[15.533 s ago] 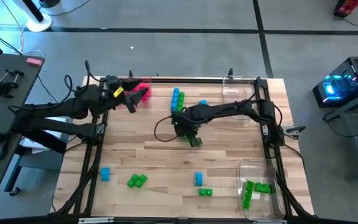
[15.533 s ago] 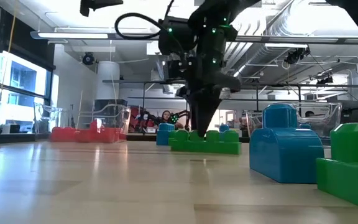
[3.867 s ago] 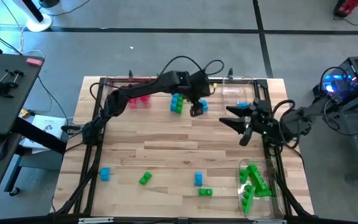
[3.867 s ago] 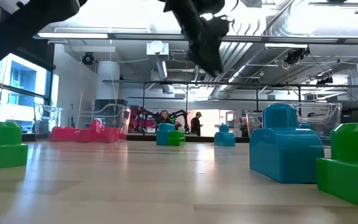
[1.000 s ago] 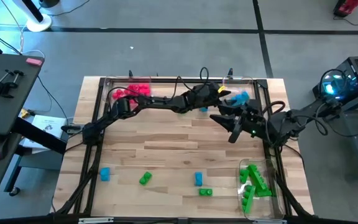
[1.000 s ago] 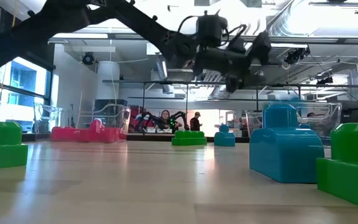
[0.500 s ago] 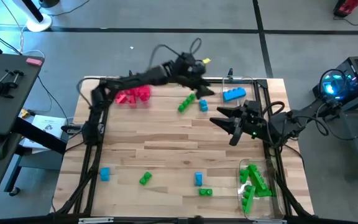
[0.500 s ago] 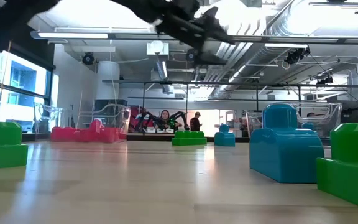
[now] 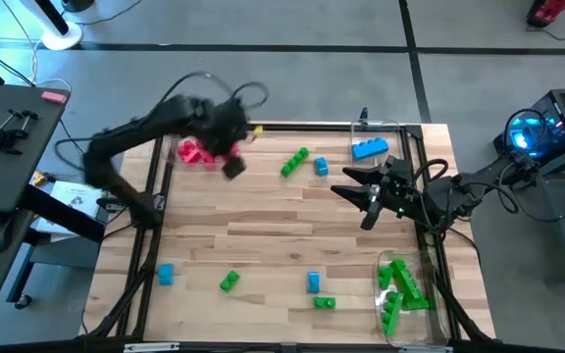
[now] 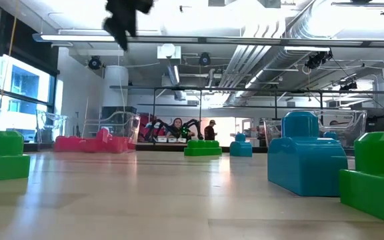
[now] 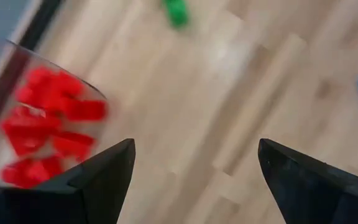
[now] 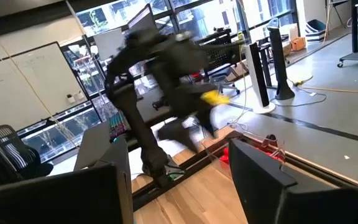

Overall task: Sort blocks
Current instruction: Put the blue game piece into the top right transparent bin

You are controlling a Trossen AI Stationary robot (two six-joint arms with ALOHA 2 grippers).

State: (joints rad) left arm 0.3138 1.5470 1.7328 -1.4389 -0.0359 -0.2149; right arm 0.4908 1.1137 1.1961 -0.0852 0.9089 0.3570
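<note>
1. Our left tool (image 9: 231, 167) hangs in the air over the far left part of the surface (image 9: 263, 235), just beside the tray of red blocks (image 9: 199, 152). Its two fingers (image 11: 98, 180) stand wide apart and nothing is between them.
2. Our right tool (image 9: 353, 196) waits in the air near the right edge of the surface. Its fingers (image 12: 272, 180) stand partly apart. We see nothing in them.
3. The red blocks lie together in the clear tray at the far left corner.
4. A blue bar (image 9: 369, 149) lies in the clear tray at the far right corner.
5. A pile of green blocks (image 9: 400, 289) lies in the clear tray at the near right corner.
6. Some blocks are not sorted yet. A green bar (image 9: 294, 162) and a small blue block (image 9: 321, 167) lie near each other at the far middle.
7. Near the front edge we see a blue block (image 9: 166, 274) at the left, a green one (image 9: 229, 282) near it, then another blue one (image 9: 313, 282) with a green one (image 9: 325, 303) just beside it.
8. We think we are between picks now, with both tools empty.
9. Next, we think a tool must go over one loose block, come down with its fingers on both sides, and close.
10. The green bar and small blue block lie close together, so we must take care not to bump one while taking the other.
</note>
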